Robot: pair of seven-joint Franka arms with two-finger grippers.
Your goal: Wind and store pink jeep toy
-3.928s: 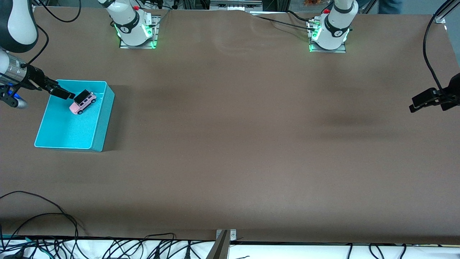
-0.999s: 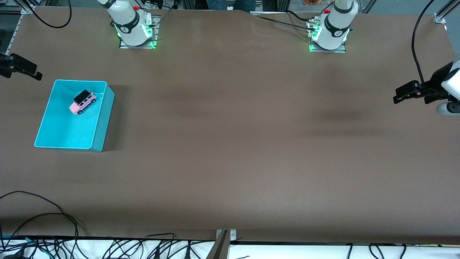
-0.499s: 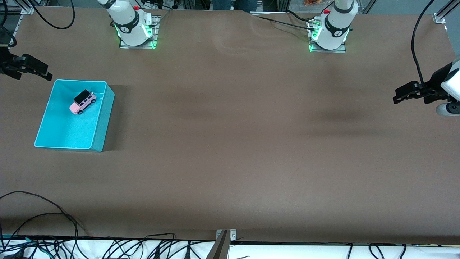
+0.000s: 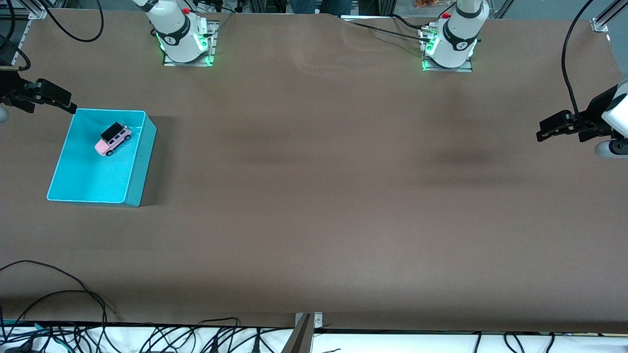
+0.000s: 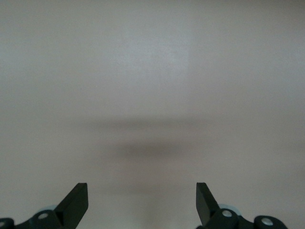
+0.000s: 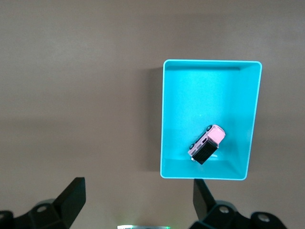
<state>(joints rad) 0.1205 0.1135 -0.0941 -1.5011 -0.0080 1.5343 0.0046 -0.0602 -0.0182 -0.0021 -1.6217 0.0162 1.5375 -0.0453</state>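
I see the pink jeep toy (image 4: 113, 138) inside the turquoise bin (image 4: 140, 162); right pincer (image 4: 68, 105) over the bin's corner and left pincer (image 4: 541, 135) at the counter's (image 4: 314, 196) edge are both open, empty.

My right gripper (image 4: 66, 104) hangs over the table (image 4: 314, 196) at my right arm's end, just beside the corner of the bin (image 4: 140, 162) that lies farthest from the front camera. The bin sits on the table, and the pink jeep toy (image 4: 113, 138) rests inside it, in the half farther from that camera (set askew to the walls). My left gripper (image 4: 544, 131) waits over the table's other end, well apart from the bin.
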